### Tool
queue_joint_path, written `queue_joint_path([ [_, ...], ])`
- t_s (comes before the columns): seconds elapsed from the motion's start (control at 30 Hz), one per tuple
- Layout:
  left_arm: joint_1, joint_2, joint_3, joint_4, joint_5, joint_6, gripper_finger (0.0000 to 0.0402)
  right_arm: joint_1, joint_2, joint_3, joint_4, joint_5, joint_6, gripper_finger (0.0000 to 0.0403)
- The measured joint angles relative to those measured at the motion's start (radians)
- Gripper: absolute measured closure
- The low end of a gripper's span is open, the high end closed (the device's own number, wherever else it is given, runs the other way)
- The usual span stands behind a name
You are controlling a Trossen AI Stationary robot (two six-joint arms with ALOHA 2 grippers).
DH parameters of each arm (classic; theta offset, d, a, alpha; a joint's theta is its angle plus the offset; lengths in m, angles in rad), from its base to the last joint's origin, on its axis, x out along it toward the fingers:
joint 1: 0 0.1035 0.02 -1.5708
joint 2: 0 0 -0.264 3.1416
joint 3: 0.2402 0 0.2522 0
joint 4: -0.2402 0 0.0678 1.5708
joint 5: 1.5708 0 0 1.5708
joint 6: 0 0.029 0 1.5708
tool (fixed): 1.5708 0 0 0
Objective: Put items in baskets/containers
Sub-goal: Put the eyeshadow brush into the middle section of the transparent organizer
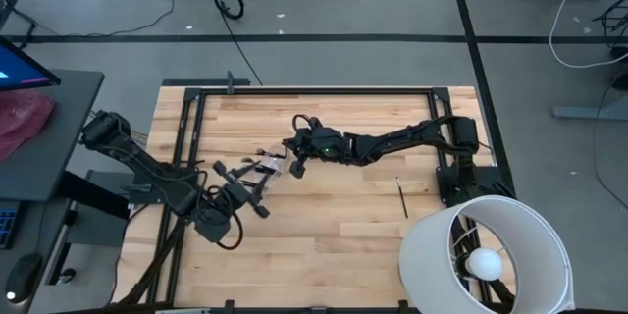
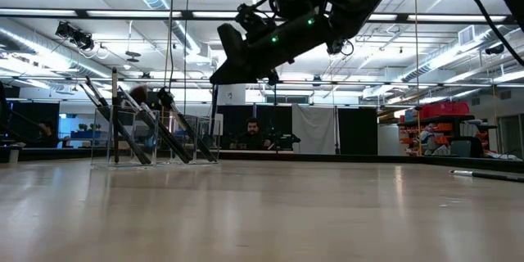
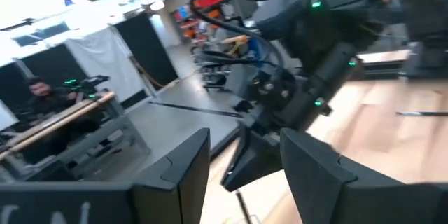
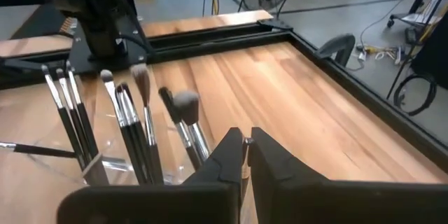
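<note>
A clear container (image 2: 155,141) stands left of the table's middle (image 1: 267,165). Several dark makeup brushes (image 4: 133,133) lean upright in it. One more brush (image 1: 402,196) lies flat on the wood to the right. My right gripper (image 4: 246,143) hovers just beside and above the container, shut on a thin brush (image 3: 241,201). My left gripper (image 3: 245,182) is raised on the container's near left side (image 1: 251,190). It is open, holds nothing and faces the right gripper. My right gripper pinches a thin brush between its two fingertips. Only a pale sliver of the brush's upper end (image 4: 246,142) shows between them. The fingers slant down from the table's right. The dark shaft (image 3: 241,201) hangs below the fingers, clear of the table.
A big white lamp shade (image 1: 486,255) fills the near right corner. A black metal frame (image 1: 314,88) runs along the table's far and side edges. Bare wood lies at the near middle. A person (image 2: 254,135) sits in the room beyond the table.
</note>
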Motion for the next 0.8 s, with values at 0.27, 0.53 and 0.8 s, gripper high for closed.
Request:
queue_joint_path([
  [0.27,0.0,0.0,0.0,0.001,0.151,0.0,0.0225,0.0,0.0,0.0,-0.002,-0.017,-0.019,0.0344],
  [0.53,0.0,0.0,0.0,0.001,0.244,0.0,0.0225,0.009,0.0,0.0,-0.021,-0.04,0.0,0.0256],
  [0.8,0.0,0.0,0.0,0.001,0.252,0.0,0.0225,0.051,-0.061,-0.001,-0.008,-0.055,-0.064,0.0207],
])
